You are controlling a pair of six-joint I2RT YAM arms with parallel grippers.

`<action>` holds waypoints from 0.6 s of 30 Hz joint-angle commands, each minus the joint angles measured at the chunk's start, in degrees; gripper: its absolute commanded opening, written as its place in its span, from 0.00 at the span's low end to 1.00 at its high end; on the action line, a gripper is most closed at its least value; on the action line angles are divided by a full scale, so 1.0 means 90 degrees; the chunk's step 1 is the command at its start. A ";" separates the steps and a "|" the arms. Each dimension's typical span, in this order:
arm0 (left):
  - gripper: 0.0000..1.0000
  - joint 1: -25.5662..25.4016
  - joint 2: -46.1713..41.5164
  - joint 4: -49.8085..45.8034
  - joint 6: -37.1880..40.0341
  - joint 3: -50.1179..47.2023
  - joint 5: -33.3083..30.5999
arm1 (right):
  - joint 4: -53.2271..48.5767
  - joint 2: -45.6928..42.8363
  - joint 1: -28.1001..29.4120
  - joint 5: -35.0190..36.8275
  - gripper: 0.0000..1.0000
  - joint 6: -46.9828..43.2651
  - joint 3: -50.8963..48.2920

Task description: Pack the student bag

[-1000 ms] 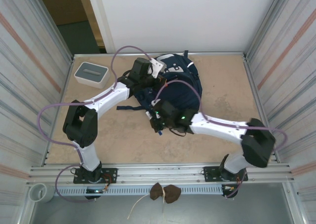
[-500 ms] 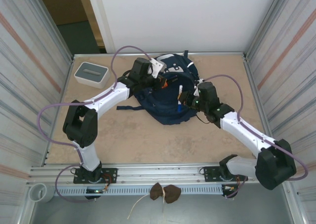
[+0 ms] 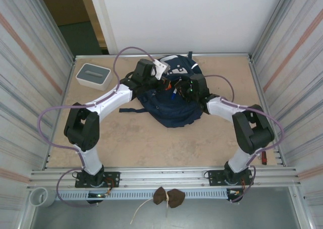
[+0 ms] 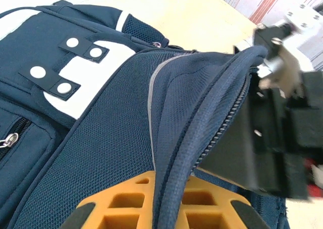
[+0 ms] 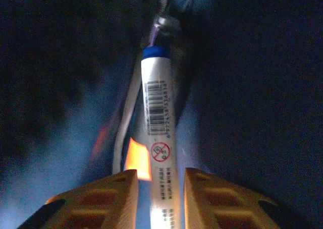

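Note:
The navy student bag [image 3: 174,110] lies at the back middle of the table, its top opening facing the arms. My left gripper [image 3: 162,80] is shut on the bag's zipper rim [image 4: 202,133] and holds the opening up; its orange fingers [image 4: 126,201] pinch the fabric. My right gripper [image 3: 177,90] reaches into the opening. Inside the dark bag [image 5: 252,88], a white pen with a blue cap [image 5: 157,118] lies between the right gripper's [image 5: 160,174] orange fingers [image 5: 207,188]. The jaws stand apart, with a gap beside the pen.
A small white-and-grey box [image 3: 94,75] sits at the back left. A dark strap [image 3: 130,110] trails from the bag toward the left arm. Metal walls close in both sides. A brown object [image 3: 169,197] lies beyond the front rail.
My right arm swung from the bag's near side round to its opening, carrying the pen inside. Its jaws have parted around the pen. The left gripper has kept its hold.

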 commanded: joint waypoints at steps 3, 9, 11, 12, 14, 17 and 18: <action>0.00 -0.0090 -0.0725 0.0575 -0.0078 -0.0042 0.0185 | -0.0314 -0.0402 0.0002 -0.0137 0.43 -0.0532 0.0313; 0.00 -0.0082 -0.0768 0.0659 -0.0112 -0.0168 0.0074 | -0.1712 -0.2290 0.0023 0.0167 0.47 -0.1777 -0.0602; 0.00 -0.0077 -0.0777 0.0665 -0.0141 -0.0199 0.0080 | -0.2241 -0.2886 -0.0066 0.0356 0.49 -0.2066 -0.0956; 0.00 -0.0086 -0.0796 0.0681 -0.0159 -0.0234 0.0106 | -0.2523 -0.3188 -0.0159 0.0454 0.49 -0.2194 -0.1111; 0.00 -0.0086 -0.0838 0.0730 -0.0194 -0.0325 0.0131 | -0.2812 -0.3564 -0.0402 0.0579 0.52 -0.2395 -0.1372; 0.00 -0.0087 -0.0919 0.0778 -0.0275 -0.0476 0.0117 | -0.3068 -0.3659 -0.0850 0.0440 0.55 -0.2588 -0.1467; 0.00 -0.0095 -0.0948 0.0801 -0.0313 -0.0534 0.0116 | -0.3043 -0.3585 -0.0960 0.0380 0.56 -0.2608 -0.1462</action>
